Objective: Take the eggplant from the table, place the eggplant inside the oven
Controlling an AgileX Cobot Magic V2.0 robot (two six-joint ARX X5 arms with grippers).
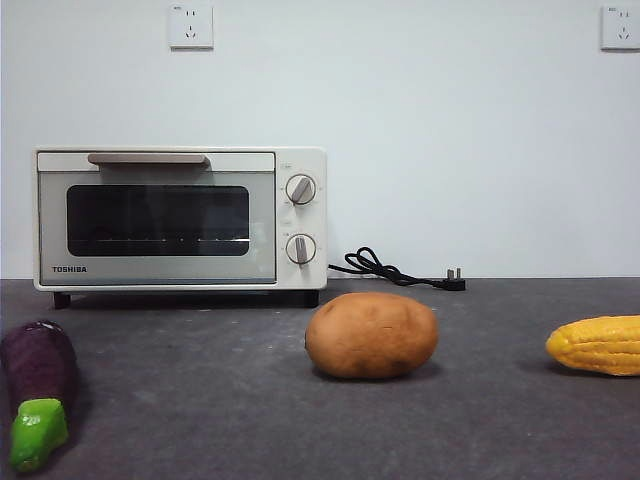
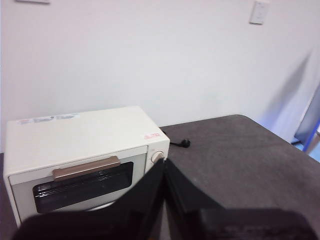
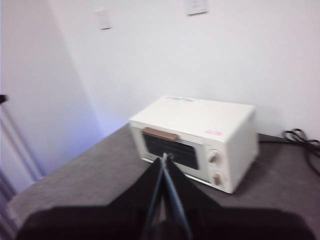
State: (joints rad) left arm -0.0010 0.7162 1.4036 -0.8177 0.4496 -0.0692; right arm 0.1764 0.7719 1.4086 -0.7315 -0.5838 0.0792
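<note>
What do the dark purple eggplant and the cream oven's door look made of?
Dark purple eggplant with green cap: probably moulded plastic or foam, matte, uniform colour. Cream-white toaster oven: painted metal body by its look; door pane dark glass, faintly reflective.

eggplant [image 1: 38,385] front-left | potato [image 1: 371,335] centre | corn [image 1: 597,345] right | oven [image 1: 180,219] shut

- A brown potato [image 1: 371,335] lies on its side near the middle of the front view, casting a soft shadow beneath it.
- A yellow corn cob [image 1: 598,345] lies at the right edge, well apart from the potato and partly cut off by the frame.
- A black power cord [image 1: 385,268] is coiled farther back by the wall, its plug [image 1: 454,281] lying loose.
- Two white wall sockets [image 1: 191,26] sit high on the pale wall, one at each side.
</note>
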